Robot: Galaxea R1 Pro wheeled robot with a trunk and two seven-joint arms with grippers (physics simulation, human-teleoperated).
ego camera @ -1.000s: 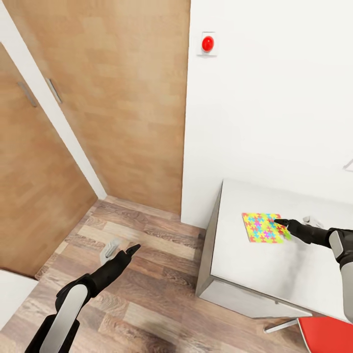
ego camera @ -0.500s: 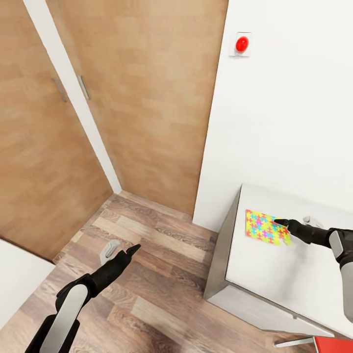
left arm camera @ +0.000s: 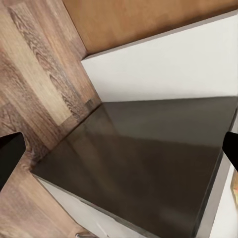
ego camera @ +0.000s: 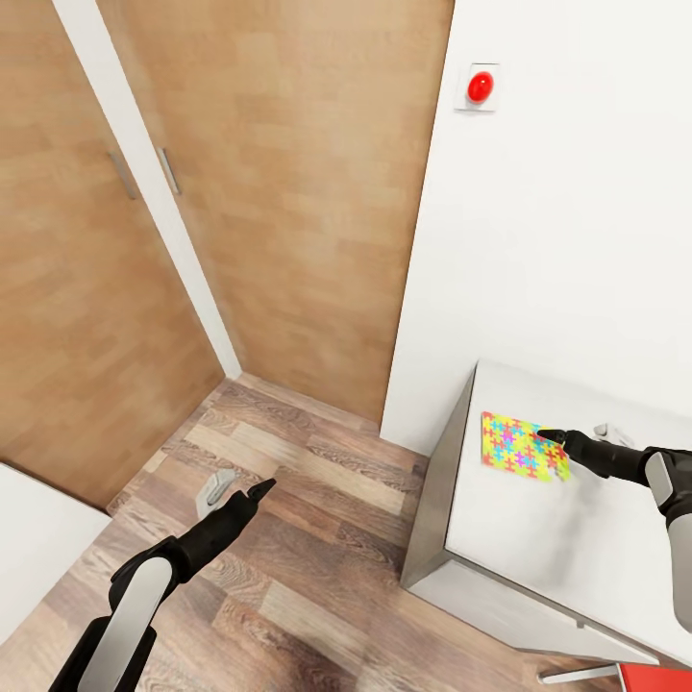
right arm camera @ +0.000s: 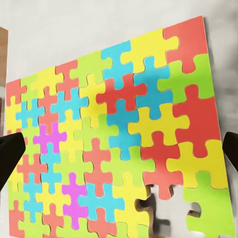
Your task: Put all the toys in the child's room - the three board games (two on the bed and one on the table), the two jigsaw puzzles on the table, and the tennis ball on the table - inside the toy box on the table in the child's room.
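right pincer (ego camera: 550,435) spread, over puzzle's near edge | puzzle (ego camera: 521,446) held above table (ego camera: 538,538)

You have a puzzle (ego camera: 520,446) of yellow, blue, red, green and pink pieces held above a pale grey table (ego camera: 538,538), a red button (ego camera: 480,86) on the white wall (ego camera: 577,240), brown wood doors (ego camera: 288,192).

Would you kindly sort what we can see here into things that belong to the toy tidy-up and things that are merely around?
Job:
jigsaw puzzle
table
right end effector

Just around:
red wall button
wooden doors
plank floor
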